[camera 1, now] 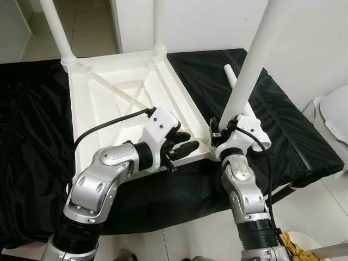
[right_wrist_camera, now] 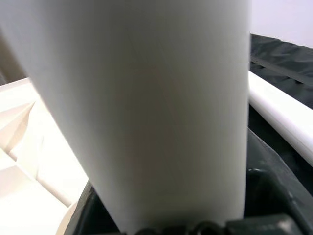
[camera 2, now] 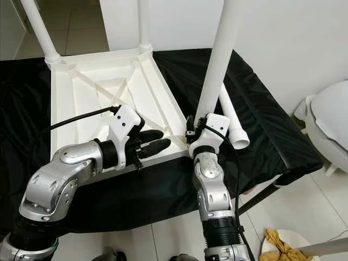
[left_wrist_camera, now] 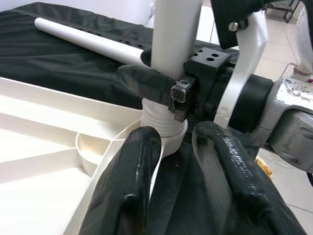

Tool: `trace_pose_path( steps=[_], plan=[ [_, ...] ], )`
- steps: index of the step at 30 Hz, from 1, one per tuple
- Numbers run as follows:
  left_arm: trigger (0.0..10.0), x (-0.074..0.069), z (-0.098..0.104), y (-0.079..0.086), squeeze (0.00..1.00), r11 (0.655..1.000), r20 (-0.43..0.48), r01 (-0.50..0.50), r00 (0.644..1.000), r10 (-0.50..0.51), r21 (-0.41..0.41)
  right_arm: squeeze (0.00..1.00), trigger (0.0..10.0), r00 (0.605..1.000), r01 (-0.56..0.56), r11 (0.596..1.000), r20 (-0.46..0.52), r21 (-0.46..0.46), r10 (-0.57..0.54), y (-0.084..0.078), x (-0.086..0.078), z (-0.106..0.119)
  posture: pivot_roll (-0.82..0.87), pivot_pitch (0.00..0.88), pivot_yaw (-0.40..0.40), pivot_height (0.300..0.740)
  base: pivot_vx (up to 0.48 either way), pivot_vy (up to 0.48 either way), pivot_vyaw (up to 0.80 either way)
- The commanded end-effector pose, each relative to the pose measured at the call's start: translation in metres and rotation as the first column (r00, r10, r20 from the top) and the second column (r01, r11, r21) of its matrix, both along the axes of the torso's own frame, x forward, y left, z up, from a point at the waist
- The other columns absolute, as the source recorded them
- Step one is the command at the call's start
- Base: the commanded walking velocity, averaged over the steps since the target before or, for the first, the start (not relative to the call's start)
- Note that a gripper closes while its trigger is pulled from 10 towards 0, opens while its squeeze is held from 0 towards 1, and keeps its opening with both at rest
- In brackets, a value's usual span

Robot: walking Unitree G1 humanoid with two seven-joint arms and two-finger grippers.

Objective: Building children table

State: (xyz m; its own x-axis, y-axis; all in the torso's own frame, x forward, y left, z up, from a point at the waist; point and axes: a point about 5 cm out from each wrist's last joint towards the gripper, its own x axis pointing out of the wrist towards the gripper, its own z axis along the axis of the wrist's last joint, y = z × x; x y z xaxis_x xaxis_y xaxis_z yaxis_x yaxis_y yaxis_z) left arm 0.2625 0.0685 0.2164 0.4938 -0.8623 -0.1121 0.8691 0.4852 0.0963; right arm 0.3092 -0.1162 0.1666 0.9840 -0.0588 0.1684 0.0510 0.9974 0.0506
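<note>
A white plastic tabletop (camera 1: 122, 89) lay upside down on a black cloth (camera 1: 283, 130), its ribbed underside facing up. Two white legs stood upright in its far corners, one at the far left (camera 1: 57, 30) and one at the far right (camera 1: 157, 24). A third leg (camera 1: 255, 60) stood in the near right corner, its lower end seated in the corner socket (left_wrist_camera: 164, 134). The right gripper (camera 1: 224, 133) was clamped around this leg just above the socket, its black fingers (left_wrist_camera: 146, 81) wrapped against the white tube. In the right wrist view the leg (right_wrist_camera: 146, 112) stood very close to the camera, with the tabletop beside it. The left gripper (camera 1: 179, 147) was held at the near edge of the tabletop, just beside the same corner, with its two black fingers (left_wrist_camera: 132, 186) slightly apart above the thin near rim of the tabletop. A fourth leg (camera 2: 231, 122) lay loose on the cloth behind the standing one, to the right of the tabletop. Beyond the cloth were white walls and a pale tiled floor (camera 1: 81, 22), with a yellow rag (camera 2: 280, 242) on the floor at the near right.
</note>
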Motion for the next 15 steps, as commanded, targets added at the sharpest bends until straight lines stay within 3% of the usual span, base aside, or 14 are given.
trace_pose_path(
  steps=[1,9,15],
  plan=[
    [10.0,0.003,0.001,0.004,0.00,0.993,0.016,-0.120,0.993,0.120,-0.004,0.00,10.0,0.999,-0.004,1.000,-0.053,-0.003,0.004,0.005,-0.004,-0.012,0.02,0.088,-0.038,0.740,0.000,0.000,0.00],
    [10.0,0.003,0.001,0.005,0.00,0.992,0.013,-0.129,0.992,0.129,-0.005,0.00,10.0,0.998,0.034,0.999,-0.052,-0.010,-0.034,0.004,-0.007,-0.011,0.02,0.093,-0.040,0.740,0.000,0.000,0.00],
    [10.0,0.003,0.001,0.005,0.00,0.992,0.013,-0.127,0.992,0.127,-0.004,0.00,10.0,0.998,0.053,0.996,-0.016,-0.074,-0.054,-0.011,-0.008,-0.013,0.02,0.092,-0.034,0.740,0.000,0.000,0.00]
  ],
)
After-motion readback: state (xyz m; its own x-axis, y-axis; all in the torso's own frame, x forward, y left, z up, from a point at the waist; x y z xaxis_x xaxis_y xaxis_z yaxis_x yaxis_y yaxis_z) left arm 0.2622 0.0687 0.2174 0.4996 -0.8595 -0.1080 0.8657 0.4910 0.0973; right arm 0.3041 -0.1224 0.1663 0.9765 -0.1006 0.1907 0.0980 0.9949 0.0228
